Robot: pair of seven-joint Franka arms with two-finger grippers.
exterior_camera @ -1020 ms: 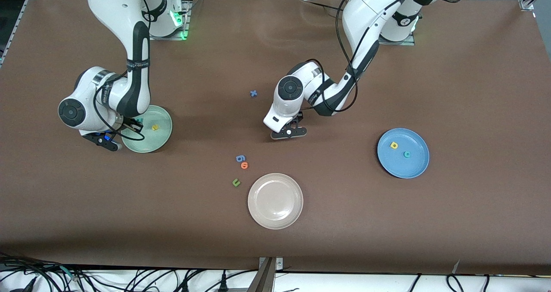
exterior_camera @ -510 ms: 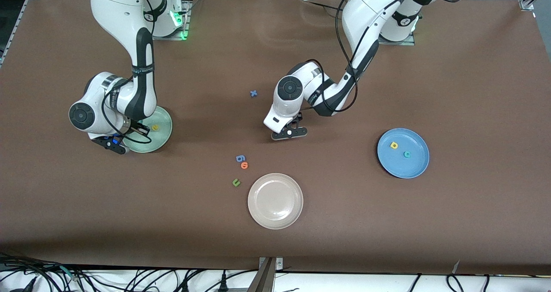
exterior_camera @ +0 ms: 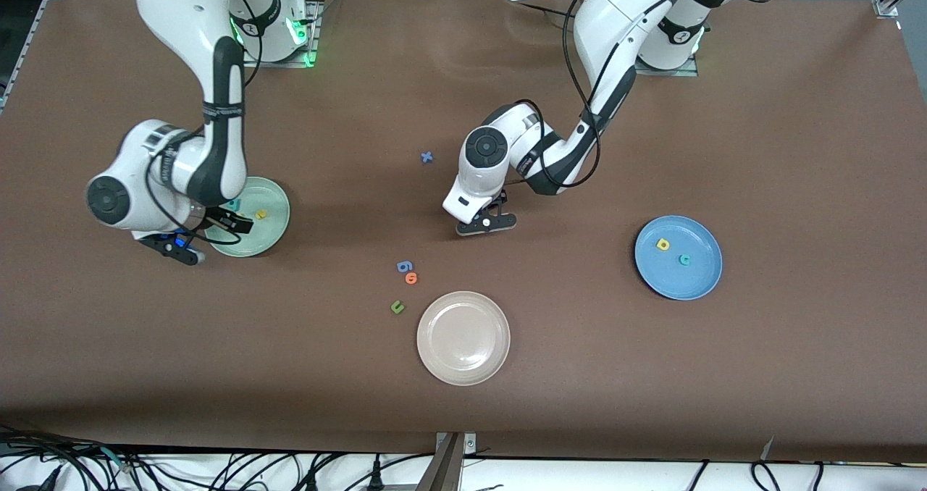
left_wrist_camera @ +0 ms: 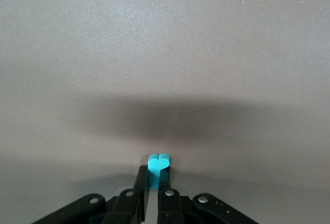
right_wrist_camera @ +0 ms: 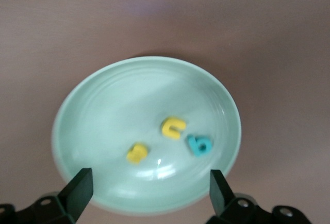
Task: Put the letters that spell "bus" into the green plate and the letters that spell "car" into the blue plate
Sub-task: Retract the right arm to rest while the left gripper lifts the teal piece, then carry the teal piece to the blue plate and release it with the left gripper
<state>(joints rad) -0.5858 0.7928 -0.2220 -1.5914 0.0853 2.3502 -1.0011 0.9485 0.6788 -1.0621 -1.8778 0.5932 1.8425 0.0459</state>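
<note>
Over the green plate (right_wrist_camera: pixel 147 131), toward the right arm's end of the counter (exterior_camera: pixel 652 375), the right gripper (right_wrist_camera: pixel 149 190) was held with its fingers spread wide and nothing between them, which fitted a letter just released: the teal "b" (right_wrist_camera: pixel 199 145), the yellow "u" (right_wrist_camera: pixel 172 127) and the yellow "s" (right_wrist_camera: pixel 137 153) were all seen lying in the plate, so "bus" was judged complete. Near the middle of the counter the left gripper (left_wrist_camera: pixel 153 193) was set low, its fingers clamped on the thin teal "r" (left_wrist_camera: pixel 159 166), presumably so that the letter could be carried to the blue plate (exterior_camera: pixel 695 277), where the yellow "a" (exterior_camera: pixel 662 244) and the teal "c" (exterior_camera: pixel 684 260) already lay. Compared with a second before, the right gripper had been opened and drawn back, the yellow "u" being left in the green plate, while the left gripper had been closed from partly open onto the "r" with hardly any change of place. The cream-white plate (exterior_camera: pixel 463 364) and the stray letters near it were left untouched.
</note>
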